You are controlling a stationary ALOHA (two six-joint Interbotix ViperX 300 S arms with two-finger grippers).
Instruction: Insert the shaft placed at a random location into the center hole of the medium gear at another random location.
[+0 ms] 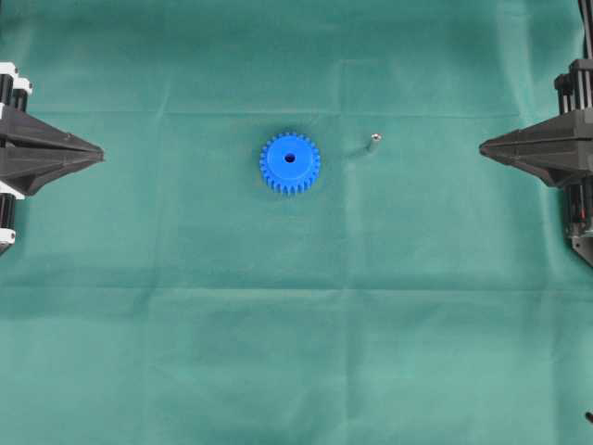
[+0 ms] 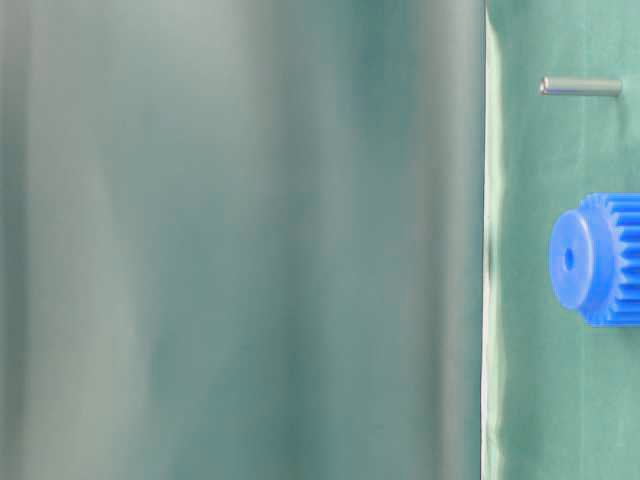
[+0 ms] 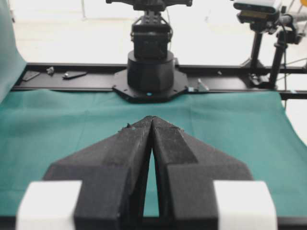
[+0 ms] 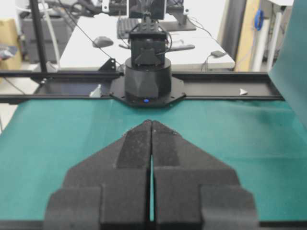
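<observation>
Green cloth [image 1: 296, 371] covers the tabletop. Near its middle, slightly toward the far edge, the medium gear [image 1: 290, 162] lies flat with the center hole [image 1: 290, 158] facing up and unfilled. The shaft [image 1: 373, 144] rests just beside it, apart, toward the right edge. The left gripper [image 1: 100, 154] sits clenched and empty at the left edge; the right gripper [image 1: 483, 146] sits likewise clenched and empty at the right edge.
</observation>
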